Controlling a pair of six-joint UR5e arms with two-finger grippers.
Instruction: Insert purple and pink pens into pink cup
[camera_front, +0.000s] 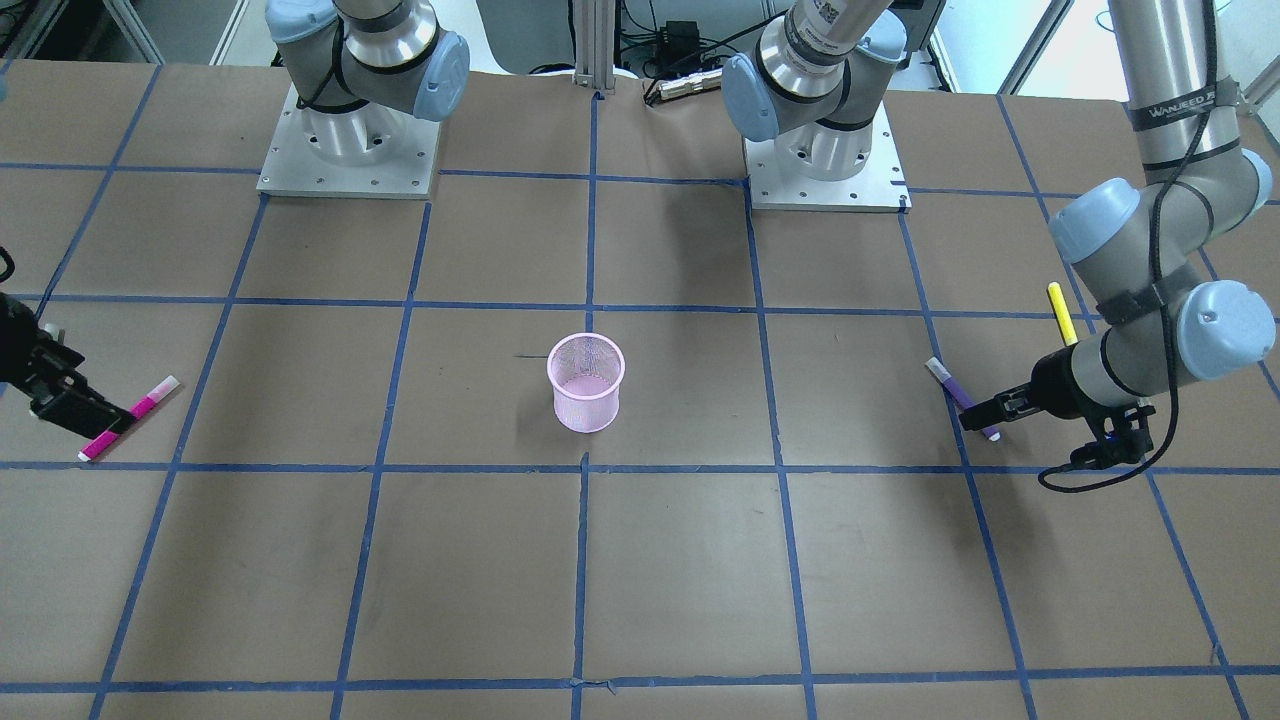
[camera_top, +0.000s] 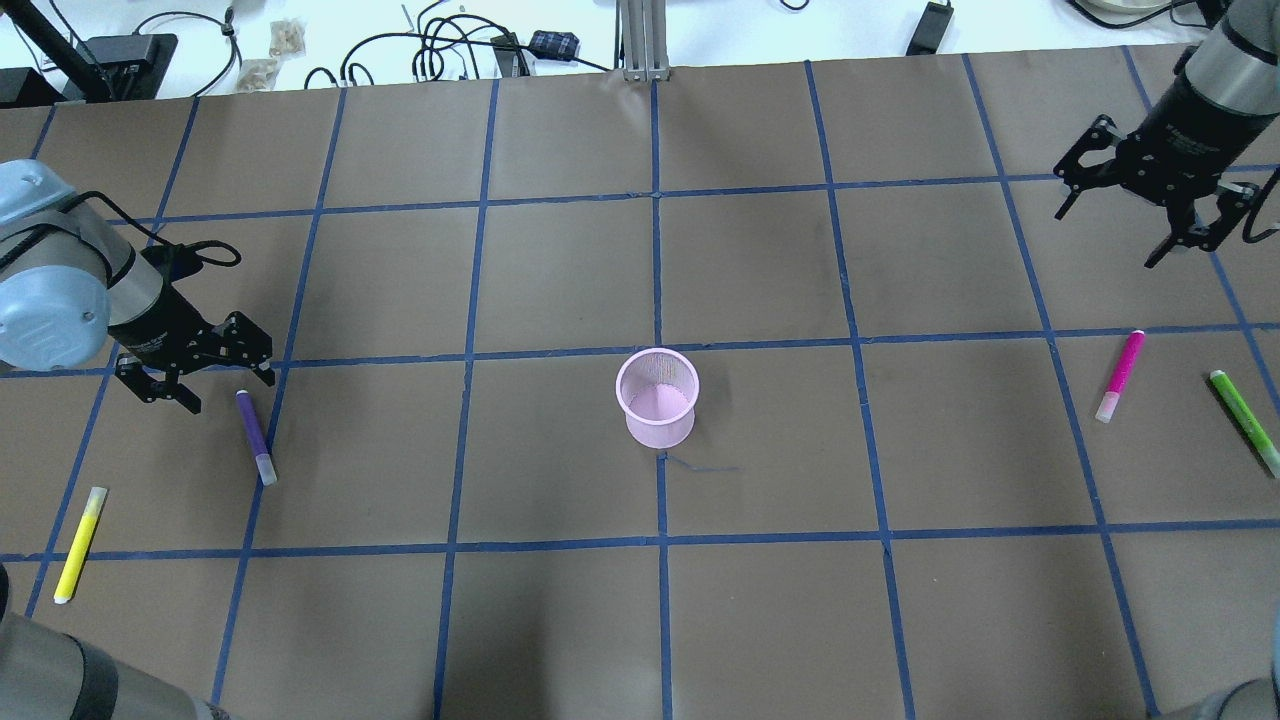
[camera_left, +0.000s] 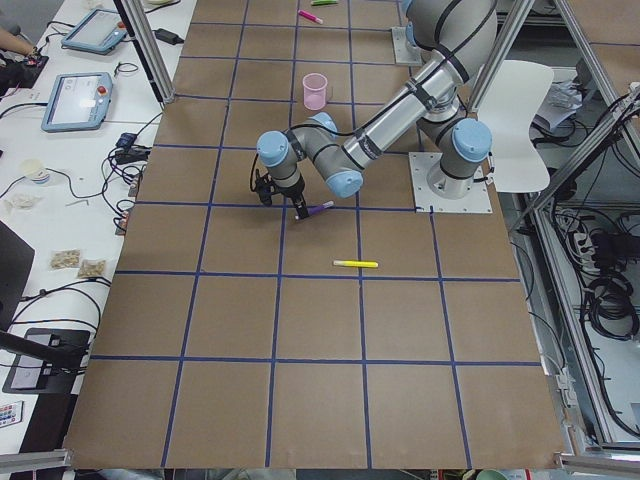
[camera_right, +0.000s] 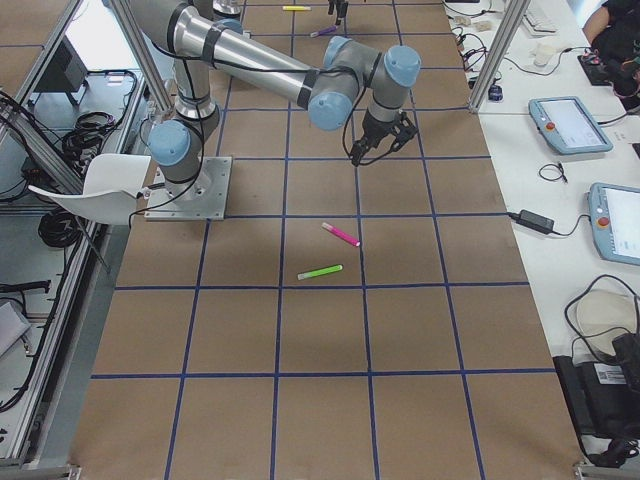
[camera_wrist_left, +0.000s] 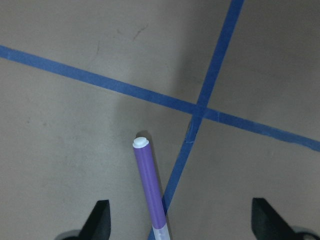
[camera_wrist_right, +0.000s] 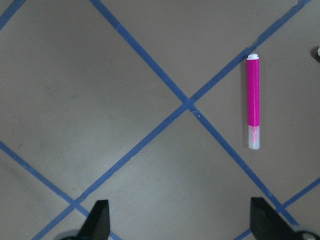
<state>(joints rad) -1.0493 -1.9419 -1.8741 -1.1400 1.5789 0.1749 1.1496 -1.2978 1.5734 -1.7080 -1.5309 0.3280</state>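
Observation:
The pink mesh cup stands upright at the table's centre, also in the front view. The purple pen lies flat on the robot's left side. My left gripper is open and hovers over the pen's far end; in the left wrist view the purple pen lies between the spread fingers, nearer the left one. The pink pen lies flat on the right side. My right gripper is open and empty, beyond the pen; in the right wrist view the pink pen lies ahead to the right.
A yellow pen lies near the table's left front. A green pen lies just right of the pink pen. Both arm bases stand at the table's back edge. Blue tape lines grid the brown tabletop.

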